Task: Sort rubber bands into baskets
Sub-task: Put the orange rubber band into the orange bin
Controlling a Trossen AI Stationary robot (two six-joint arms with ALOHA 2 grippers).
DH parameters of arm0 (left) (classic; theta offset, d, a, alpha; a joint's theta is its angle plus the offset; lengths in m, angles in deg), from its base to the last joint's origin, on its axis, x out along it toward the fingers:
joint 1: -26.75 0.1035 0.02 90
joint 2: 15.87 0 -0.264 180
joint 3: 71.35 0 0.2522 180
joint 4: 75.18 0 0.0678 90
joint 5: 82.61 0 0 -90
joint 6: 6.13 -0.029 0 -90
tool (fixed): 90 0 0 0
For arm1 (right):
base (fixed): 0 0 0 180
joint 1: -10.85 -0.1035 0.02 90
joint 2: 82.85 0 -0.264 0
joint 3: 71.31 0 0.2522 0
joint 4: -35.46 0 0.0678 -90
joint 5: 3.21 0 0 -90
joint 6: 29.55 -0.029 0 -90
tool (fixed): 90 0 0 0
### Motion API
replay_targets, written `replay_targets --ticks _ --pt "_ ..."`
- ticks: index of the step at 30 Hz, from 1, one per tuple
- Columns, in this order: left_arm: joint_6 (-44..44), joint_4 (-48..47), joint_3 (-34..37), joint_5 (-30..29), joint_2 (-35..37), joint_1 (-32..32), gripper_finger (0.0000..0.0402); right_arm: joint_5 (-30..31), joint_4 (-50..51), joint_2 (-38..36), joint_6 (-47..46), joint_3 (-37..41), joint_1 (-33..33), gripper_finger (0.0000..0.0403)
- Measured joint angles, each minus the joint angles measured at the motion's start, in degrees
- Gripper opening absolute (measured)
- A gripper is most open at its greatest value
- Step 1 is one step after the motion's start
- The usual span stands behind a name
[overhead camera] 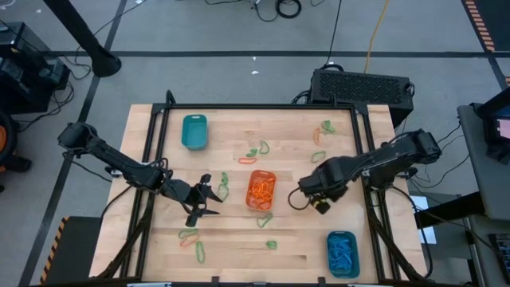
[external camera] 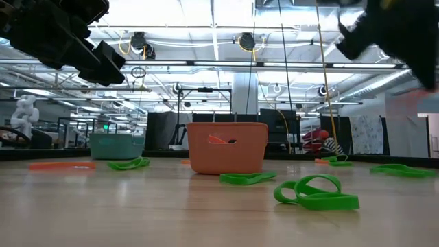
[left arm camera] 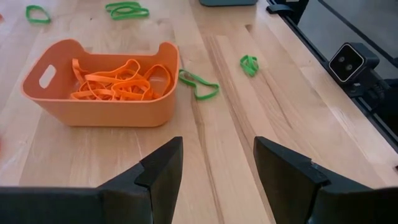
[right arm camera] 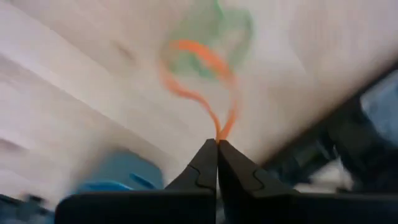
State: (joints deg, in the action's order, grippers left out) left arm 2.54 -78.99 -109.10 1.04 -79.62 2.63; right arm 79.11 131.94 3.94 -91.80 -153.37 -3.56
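where bands litter pale wood table (overhead camera: 239,239), workshop behind

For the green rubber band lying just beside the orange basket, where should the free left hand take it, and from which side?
Judging by its pose, pinch the green rubber band at its outer end, away from the orange basket, coming straight down. It lies flat on the table, its near end against the basket wall. The left hand is open.

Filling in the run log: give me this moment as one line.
right gripper: shut on orange band, lifted | left gripper: open, empty, by orange basket | green bands: loose on table
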Motion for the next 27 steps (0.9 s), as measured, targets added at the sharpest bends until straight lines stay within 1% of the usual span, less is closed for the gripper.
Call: replay_targets --ticks 2,5,7,10,12,14,18,23,27 --pt "-0.02 0.0 0.0 0.0 0.0 -0.02 0.0203 4.6 -3.05 0.0 0.8 -3.69 0.0 0.0" --pt "-0.13 -0.17 0.0 -0.59 0.01 0.0 0.0203 11.16 -10.25 0.0 3.16 -7.38 -0.24 0.0" --pt "-0.3 -0.25 0.0 -4.01 0.01 0.0 0.0203 13.25 -16.4 0.02 6.27 -8.29 -0.41 0.0" --pt "1.69 -1.94 0.0 -11.94 0.01 0.06 0.0203 13.57 -26.79 1.13 10.79 -8.37 -0.72 0.0" --pt "4.5 -5.37 0.0 -14.31 0.02 0.09 0.0203 13.53 -33.1 2.64 13.84 -8.37 -0.76 0.0" --pt "7.07 -10.6 -0.81 -14.4 -0.01 0.05 0.0203 13.55 -38.68 4.64 17.27 -8.37 -0.76 0.0" --pt "13.71 -21.74 -4.86 -14.54 -0.02 0.05 0.0203 13.79 -45.69 9.81 24.39 -8.37 -0.66 0.0" --pt "22.9 -30.44 -7.69 -14.5 0.0 -0.49 0.0203 13.93 -48.43 15.87 30.03 -8.33 0.83 0.0" --pt "29.26 -37.08 -8.11 -13.66 -0.3 -1.04 0.0203 13.84 -48.6 17.91 31.66 -8.33 2.06 0.0"
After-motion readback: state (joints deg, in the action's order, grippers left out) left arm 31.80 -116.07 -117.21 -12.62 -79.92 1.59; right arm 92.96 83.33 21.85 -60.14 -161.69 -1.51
